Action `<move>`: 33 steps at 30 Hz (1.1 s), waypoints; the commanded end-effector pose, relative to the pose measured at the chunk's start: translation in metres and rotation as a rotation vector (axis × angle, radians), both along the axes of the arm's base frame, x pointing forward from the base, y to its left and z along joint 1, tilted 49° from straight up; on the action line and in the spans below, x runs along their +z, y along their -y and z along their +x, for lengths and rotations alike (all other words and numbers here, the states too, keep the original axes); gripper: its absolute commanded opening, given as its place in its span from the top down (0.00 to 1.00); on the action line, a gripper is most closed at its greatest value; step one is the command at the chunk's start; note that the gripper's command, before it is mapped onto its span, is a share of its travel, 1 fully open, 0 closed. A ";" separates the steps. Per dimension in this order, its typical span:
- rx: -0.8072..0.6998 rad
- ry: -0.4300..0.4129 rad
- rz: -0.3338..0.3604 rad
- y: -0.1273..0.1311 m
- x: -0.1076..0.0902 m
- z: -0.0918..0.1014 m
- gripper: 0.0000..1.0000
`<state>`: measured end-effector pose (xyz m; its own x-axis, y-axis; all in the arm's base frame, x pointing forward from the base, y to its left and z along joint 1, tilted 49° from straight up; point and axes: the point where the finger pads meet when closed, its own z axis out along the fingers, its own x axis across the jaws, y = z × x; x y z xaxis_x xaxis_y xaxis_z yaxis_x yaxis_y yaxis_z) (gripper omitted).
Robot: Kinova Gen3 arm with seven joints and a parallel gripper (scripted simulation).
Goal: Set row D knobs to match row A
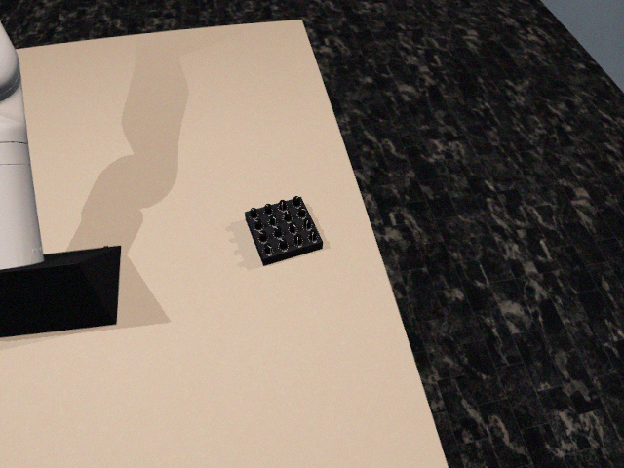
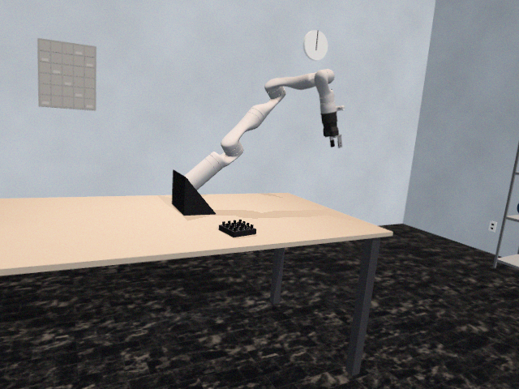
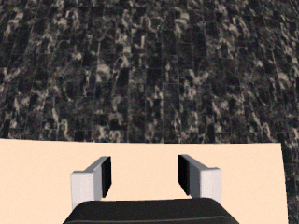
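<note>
Sixteen knobs on one black knob box (image 1: 284, 230) (image 2: 237, 228), standing on the desk (image 1: 212, 363) (image 2: 126, 238) (image 3: 145, 161), near my one arm's base — two fingers (image 2: 340, 141), wide open, high above — nothing between them.

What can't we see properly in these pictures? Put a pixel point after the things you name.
Knob box (image 1: 292, 255) (image 2: 233, 231): its printed names and the marks its knobs point at are too small in the top view; exterior view too.
Gripper (image 2: 336, 146) (image 3: 144, 169): cut off by the top view's edge.
Shelf unit (image 2: 505, 196): cut off by the exterior view's right edge.
</note>
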<state>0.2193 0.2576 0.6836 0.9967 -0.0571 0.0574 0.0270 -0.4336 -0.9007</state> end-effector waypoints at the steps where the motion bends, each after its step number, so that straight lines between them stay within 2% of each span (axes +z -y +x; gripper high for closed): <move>1: -0.001 0.001 0.001 0.000 0.001 0.000 0.00; 20: -0.004 0.001 0.002 0.001 0.000 0.002 0.00; 25: -0.020 -0.023 0.007 0.001 -0.009 0.019 0.00; 32: -0.069 -0.131 -0.001 0.001 -0.052 0.073 0.00; 33: -0.069 -0.131 -0.001 0.001 -0.052 0.073 0.00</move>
<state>0.2731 0.2536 0.6436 0.9925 -0.1142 -0.0427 -0.0886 -0.4350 -0.8960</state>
